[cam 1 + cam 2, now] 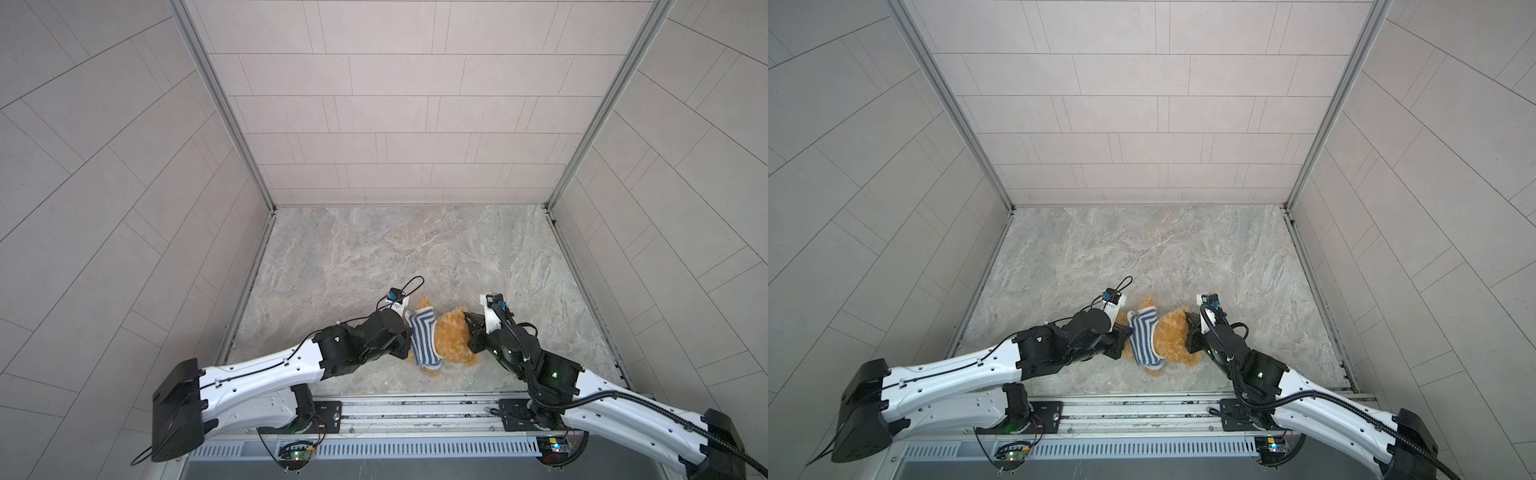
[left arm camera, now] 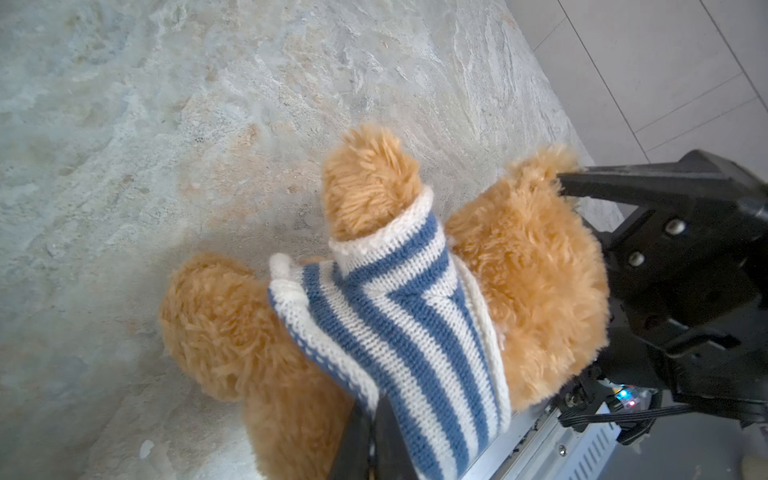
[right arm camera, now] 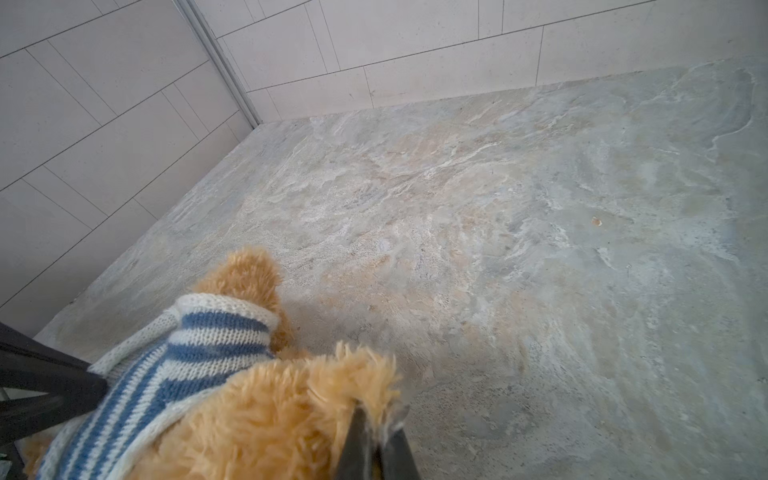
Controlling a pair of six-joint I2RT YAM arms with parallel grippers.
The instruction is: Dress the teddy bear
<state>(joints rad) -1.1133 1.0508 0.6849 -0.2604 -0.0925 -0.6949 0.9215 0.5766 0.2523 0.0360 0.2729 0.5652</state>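
The golden-brown teddy bear lies face down near the front of the stone table, head toward the right arm. A blue-and-white striped shirt covers its body, and one furry arm pokes out of a sleeve. My left gripper is shut on the shirt's lower hem. My right gripper is shut on a tuft of the bear's head fur. The bear's face is hidden.
The stone table is walled by pale tiled panels on three sides. A metal rail runs along the front edge just in front of the bear. Both arms meet at the bear from either side.
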